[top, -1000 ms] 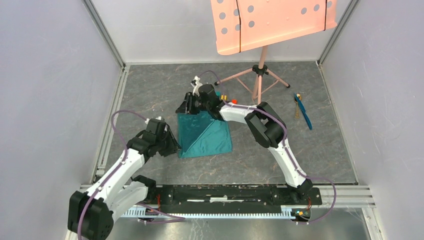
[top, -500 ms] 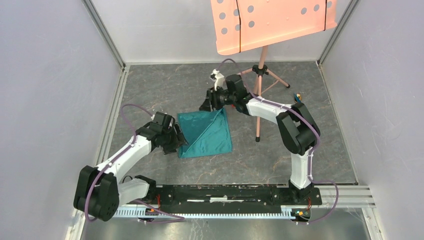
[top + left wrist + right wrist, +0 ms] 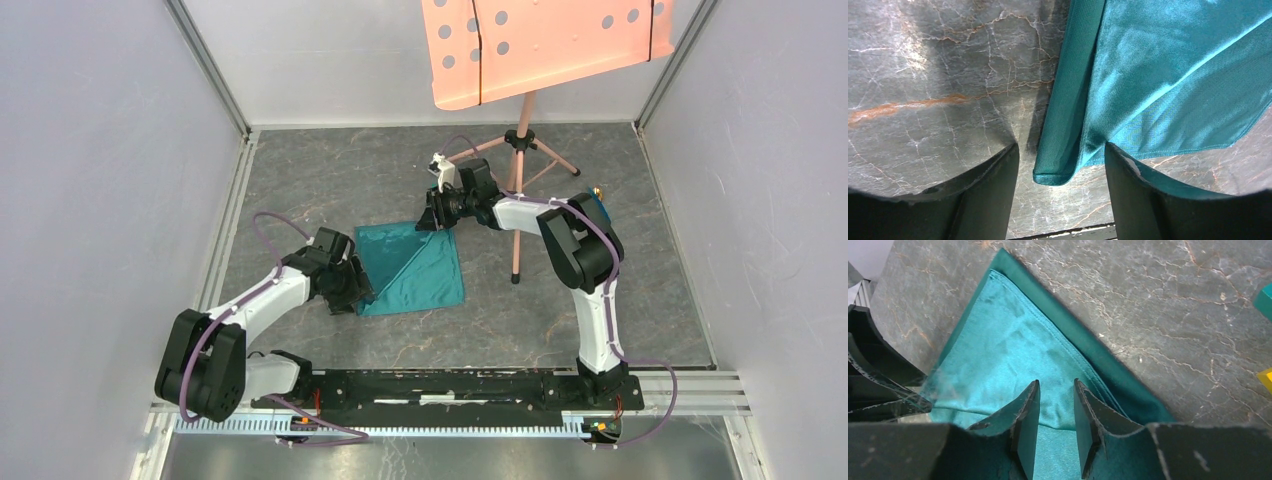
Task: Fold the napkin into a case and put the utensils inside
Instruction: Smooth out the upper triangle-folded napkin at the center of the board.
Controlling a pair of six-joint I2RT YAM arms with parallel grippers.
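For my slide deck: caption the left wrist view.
Open left end effector straddling the folded corner of the teal napkin on the grey table.

- Seeing a pink music stand [image 3: 545, 50] standing on splayed tripod legs at the far side of the grey marbled table [image 3: 330, 180].
- Catching a yellow block [image 3: 1265, 376] and a teal block [image 3: 1264, 301] lying apart at the frame's right edge.

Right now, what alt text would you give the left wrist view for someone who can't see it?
A folded corner of a shiny teal napkin lies between the two spread dark fingers of the left tool, not pinched. Beneath is a grey marbled tabletop with a rusty streak.
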